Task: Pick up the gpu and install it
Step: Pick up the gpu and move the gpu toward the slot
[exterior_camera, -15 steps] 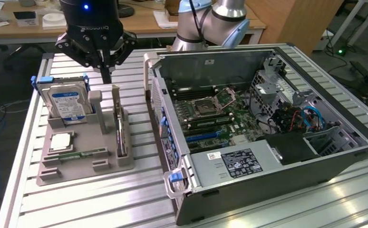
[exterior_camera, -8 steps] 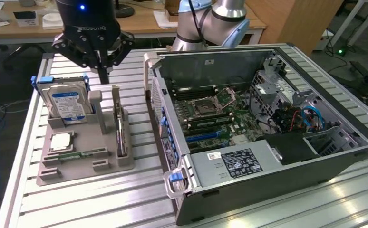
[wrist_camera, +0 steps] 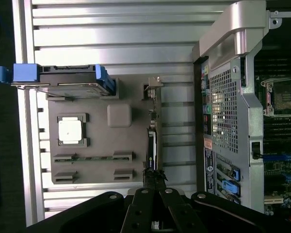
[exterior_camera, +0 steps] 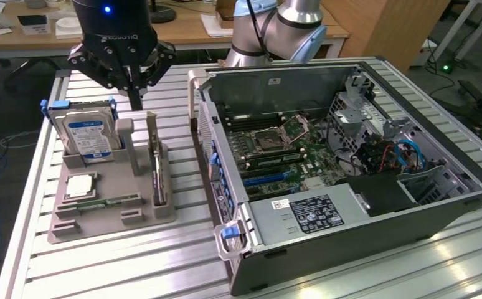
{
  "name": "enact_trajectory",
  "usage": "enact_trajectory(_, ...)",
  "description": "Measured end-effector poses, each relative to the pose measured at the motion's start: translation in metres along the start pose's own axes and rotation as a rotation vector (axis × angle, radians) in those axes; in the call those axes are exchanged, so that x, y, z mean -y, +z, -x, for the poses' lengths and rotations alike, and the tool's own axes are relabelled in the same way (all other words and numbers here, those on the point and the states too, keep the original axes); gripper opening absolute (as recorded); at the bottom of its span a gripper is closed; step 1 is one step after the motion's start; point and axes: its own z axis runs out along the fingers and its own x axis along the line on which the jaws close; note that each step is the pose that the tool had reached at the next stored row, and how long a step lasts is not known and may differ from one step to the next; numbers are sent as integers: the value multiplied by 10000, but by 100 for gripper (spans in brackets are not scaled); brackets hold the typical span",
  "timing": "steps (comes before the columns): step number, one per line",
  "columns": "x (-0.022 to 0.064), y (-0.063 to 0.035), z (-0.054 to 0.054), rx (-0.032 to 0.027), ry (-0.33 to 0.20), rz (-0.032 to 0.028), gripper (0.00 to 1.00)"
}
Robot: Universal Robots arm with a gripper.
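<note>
Standing on edge in the side slot of a gray holder, the gpu is on the side nearest the open computer case. Above its far end hovers the end effector, fingers pressed together around nothing. A hard drive stands upright in the holder, all on the slatted metal surface.

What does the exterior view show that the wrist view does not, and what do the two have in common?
Exterior view: the robot arm behind the case, the desks beyond, the power supply and the hard drive's blue label. Wrist view: the case's perforated rear grille, seen face on. Both: the grey holder, the gpu standing on edge in it, the shut gripper near the gpu's end, and the motherboard.
</note>
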Motion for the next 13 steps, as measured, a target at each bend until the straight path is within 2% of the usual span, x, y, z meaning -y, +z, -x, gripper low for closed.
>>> enact_trajectory(8,0,0,0,0,0,0,11)
enact_trajectory(10,0,0,0,0,0,0,23)
enact_trajectory(11,0,0,0,0,0,0,23)
enact_trajectory(13,0,0,0,0,0,0,35)
